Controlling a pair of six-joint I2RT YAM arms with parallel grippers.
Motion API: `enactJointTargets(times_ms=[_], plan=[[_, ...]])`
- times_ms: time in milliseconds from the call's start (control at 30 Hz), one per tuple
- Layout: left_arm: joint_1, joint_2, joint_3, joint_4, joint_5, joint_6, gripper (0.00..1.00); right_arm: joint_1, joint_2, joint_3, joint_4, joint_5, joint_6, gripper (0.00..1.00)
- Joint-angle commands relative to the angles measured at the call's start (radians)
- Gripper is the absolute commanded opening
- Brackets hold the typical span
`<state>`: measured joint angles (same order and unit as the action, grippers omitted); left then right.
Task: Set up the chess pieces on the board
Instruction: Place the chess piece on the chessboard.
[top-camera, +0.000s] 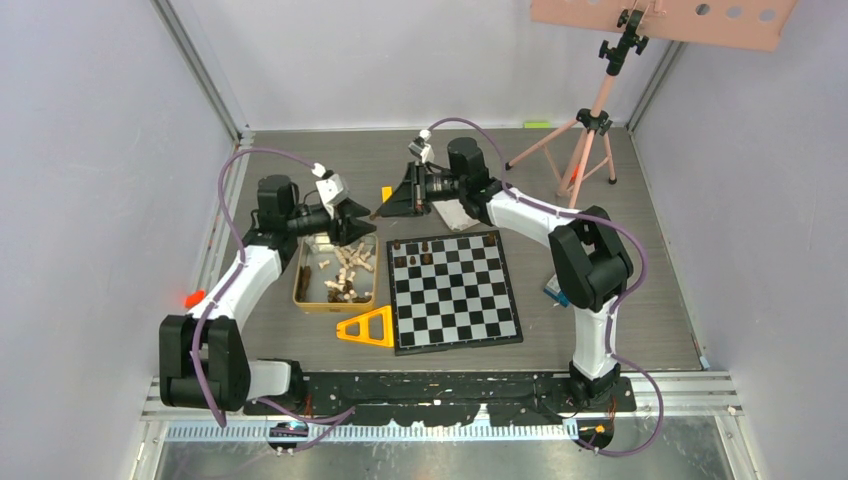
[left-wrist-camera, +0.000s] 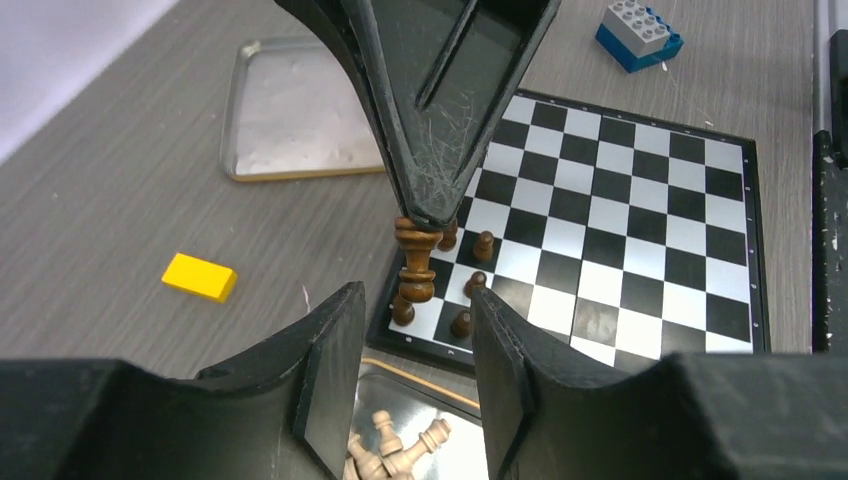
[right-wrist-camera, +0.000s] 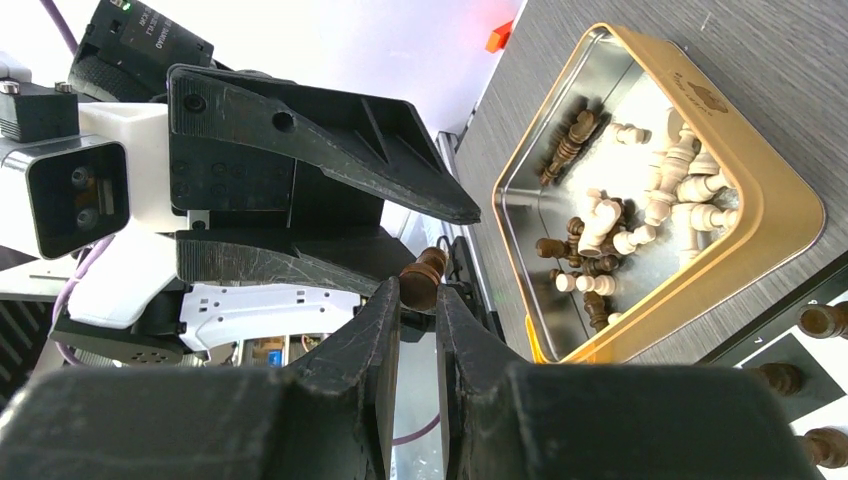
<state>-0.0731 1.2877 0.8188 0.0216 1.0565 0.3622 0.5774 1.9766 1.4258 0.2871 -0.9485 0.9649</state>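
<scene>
The board (top-camera: 455, 290) lies flat right of the gold tin (top-camera: 335, 272), which holds loose pale and dark chess pieces (right-wrist-camera: 640, 215). A few dark pieces (left-wrist-camera: 483, 245) stand along the board's far left corner. My right gripper (right-wrist-camera: 418, 290) is shut on a dark brown piece (left-wrist-camera: 418, 262), held just off that corner of the board (left-wrist-camera: 640, 230). My left gripper (left-wrist-camera: 415, 293) hovers over the tin, open, with nothing between its fingers (left-wrist-camera: 330, 380). Pale pieces (left-wrist-camera: 400, 445) lie in the tin beneath it. In the top view, the two grippers nearly meet, the left gripper (top-camera: 352, 232) to the left of the right gripper (top-camera: 383, 208).
A silver tin lid (left-wrist-camera: 290, 125) lies behind the board, under the right arm. A small yellow block (left-wrist-camera: 200, 277) rests near it. A yellow triangle (top-camera: 368, 328) lies in front of the tin. A blue brick (left-wrist-camera: 638, 32) sits right of the board. A tripod (top-camera: 590, 130) stands far right.
</scene>
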Motion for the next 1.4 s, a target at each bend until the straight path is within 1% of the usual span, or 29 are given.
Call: enactJointTargets(times_ms=[0,133,200,400,600,767,967,1067,1233,1367], plan=[[0.004,0.001,-0.021,0.204,0.064,-0.067,0.44,-0.014,-0.067,-0.009,0.096,-0.021,0.039,0.01],[0.005,0.007,-0.021,0.242,0.078,-0.112,0.39,-0.016,-0.067,-0.012,0.11,-0.024,0.049,0.01],[0.004,0.011,-0.017,0.247,0.089,-0.128,0.35,-0.017,-0.067,-0.012,0.112,-0.024,0.051,0.01],[0.003,0.012,-0.021,0.248,0.097,-0.143,0.25,-0.017,-0.067,-0.013,0.112,-0.023,0.052,0.01],[0.001,0.019,-0.014,0.25,0.09,-0.154,0.2,-0.017,-0.063,-0.014,0.109,-0.018,0.048,0.01],[-0.007,0.031,-0.003,0.251,0.079,-0.161,0.19,-0.018,-0.061,-0.015,0.109,-0.018,0.049,0.01],[-0.013,0.042,0.006,0.257,0.057,-0.164,0.26,-0.018,-0.061,-0.019,0.121,-0.019,0.057,0.01],[-0.016,0.049,0.008,0.269,0.055,-0.176,0.28,-0.018,-0.061,-0.022,0.127,-0.019,0.062,0.01],[-0.019,0.055,0.012,0.278,0.052,-0.185,0.23,-0.017,-0.063,-0.028,0.129,-0.019,0.062,0.01],[-0.022,0.058,0.018,0.282,0.052,-0.196,0.22,-0.018,-0.062,-0.031,0.127,-0.019,0.059,0.01]])
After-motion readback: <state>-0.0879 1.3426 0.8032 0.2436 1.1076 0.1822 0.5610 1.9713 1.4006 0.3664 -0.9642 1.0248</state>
